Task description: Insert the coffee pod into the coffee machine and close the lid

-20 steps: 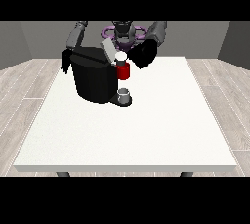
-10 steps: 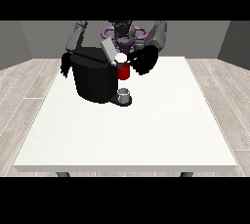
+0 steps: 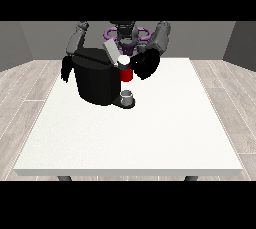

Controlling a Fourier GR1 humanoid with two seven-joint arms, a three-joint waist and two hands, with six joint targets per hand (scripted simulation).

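Note:
The black coffee machine (image 3: 99,80) stands at the table's far left-centre, and its grey lid (image 3: 110,51) is tilted up and open. A red thing at the machine (image 3: 126,75) sits at its front right with a small white top (image 3: 123,61). The hand at the view's right (image 3: 145,65) is close beside that red thing, on its right. The hand at the view's left (image 3: 66,69) hangs at the machine's left side with its fingers pointing down, holding nothing. A grey thing (image 3: 128,97) rests on the machine's base plate.
The white table (image 3: 150,133) stretches wide towards the camera in front of the machine. The robot's torso (image 3: 126,35) stands behind the far edge. Wooden floor surrounds the table.
The hand at the view's right has come down and left, closer to the red thing at the machine. The other hand has barely moved.

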